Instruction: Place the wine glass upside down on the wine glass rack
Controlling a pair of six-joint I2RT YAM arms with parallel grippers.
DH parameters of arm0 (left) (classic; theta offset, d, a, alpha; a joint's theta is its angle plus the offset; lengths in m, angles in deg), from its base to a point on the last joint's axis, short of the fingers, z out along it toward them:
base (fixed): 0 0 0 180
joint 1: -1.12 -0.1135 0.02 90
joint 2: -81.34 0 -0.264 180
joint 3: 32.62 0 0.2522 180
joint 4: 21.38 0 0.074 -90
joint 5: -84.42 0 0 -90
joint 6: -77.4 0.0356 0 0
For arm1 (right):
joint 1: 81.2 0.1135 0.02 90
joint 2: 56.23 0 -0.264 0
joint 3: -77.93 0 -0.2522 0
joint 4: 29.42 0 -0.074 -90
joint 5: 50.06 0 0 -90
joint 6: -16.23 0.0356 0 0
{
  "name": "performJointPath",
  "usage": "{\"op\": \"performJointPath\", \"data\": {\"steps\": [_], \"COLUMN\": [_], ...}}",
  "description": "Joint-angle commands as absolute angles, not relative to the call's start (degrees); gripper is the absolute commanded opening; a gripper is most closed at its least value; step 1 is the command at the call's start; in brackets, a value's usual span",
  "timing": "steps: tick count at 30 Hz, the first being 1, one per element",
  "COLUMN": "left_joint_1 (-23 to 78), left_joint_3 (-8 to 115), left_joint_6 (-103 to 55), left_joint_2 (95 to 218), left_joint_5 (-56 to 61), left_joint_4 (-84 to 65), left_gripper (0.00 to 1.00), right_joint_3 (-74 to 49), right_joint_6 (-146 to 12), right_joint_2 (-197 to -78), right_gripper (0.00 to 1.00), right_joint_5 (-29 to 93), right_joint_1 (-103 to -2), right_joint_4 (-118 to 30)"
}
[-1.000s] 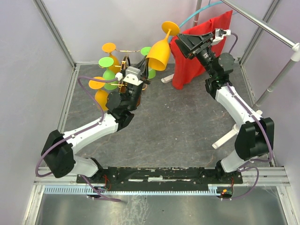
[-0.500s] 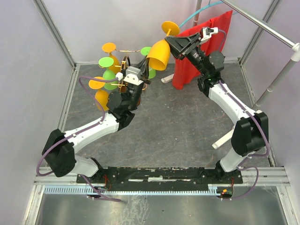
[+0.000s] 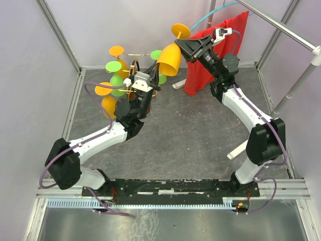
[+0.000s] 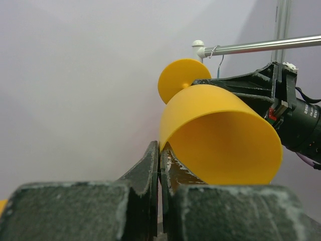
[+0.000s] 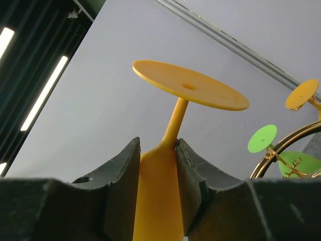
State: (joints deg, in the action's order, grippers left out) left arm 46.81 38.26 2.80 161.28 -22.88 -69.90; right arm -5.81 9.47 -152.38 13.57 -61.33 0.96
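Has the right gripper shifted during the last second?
Yes. The right gripper, gripping the orange plastic wine glass, swung left across the hanging red cloth.

The orange wine glass is up in the air, tilted, bowl mouth down and foot uppermost. The gold-wire wine glass rack stands just left of it.

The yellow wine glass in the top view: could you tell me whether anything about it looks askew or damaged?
The wine glass hangs tilted rather than plumb, foot up, mouth slanting toward the wine glass rack, clamped where stem meets bowl by the right gripper. No damage or spill shows.
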Motion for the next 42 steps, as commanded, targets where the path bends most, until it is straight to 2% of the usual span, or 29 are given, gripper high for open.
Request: {"op": "performJointPath", "data": {"steps": [1, 15, 19, 22, 26, 31, 34, 39, 42], "left_joint_1": [46.93, 46.93, 46.96, 46.95, 46.93, 46.92, 46.97, 46.96, 46.89], "left_joint_3": [38.29, 37.00, 36.86, 36.77, 36.81, 36.75, 35.20, 30.00, 28.28], "left_joint_6": [-0.24, -0.43, -0.09, 0.12, 0.10, 0.65, 0.53, -0.47, -1.73], "left_joint_2": [160.05, 159.03, 159.03, 159.03, 158.70, 156.74, 154.47, 148.17, 143.63], "left_joint_5": [-20.03, -18.97, -19.95, -20.35, -20.30, -18.06, -16.85, -16.76, -18.74], "left_joint_4": [-73.01, -73.02, -72.98, -72.87, -71.43, -64.99, -61.34, -54.24, -48.84], "left_gripper": [0.03, 0.03, 0.03, 0.05, 0.24, 0.43, 0.60, 0.83, 0.91], "right_joint_3": [-3.29, -2.97, -2.93, -2.85, -2.77, -1.10, 2.35, 7.51, 8.97], "right_joint_6": [9.02, 8.93, 8.93, 8.89, 8.70, 6.32, 2.80, -8.40, -19.28], "right_joint_2": [-152.55, -153.00, -153.01, -153.08, -153.17, -153.39, -153.73, -152.66, -150.12], "right_gripper": [0.41, 0.44, 0.32, 0.18, 0.01, 0.01, 0.01, 0.01, 0.01], "right_joint_5": [12.45, 13.22, 12.92, 12.63, 12.52, 12.86, 12.42, 11.38, 11.98], "right_joint_1": [-60.39, -60.33, -60.25, -60.21, -60.19, -60.23, -60.22, -60.78, -60.84], "right_joint_4": [3.58, 2.28, 2.34, 2.55, 2.23, 0.99, -1.41, -10.85, -20.84]}}
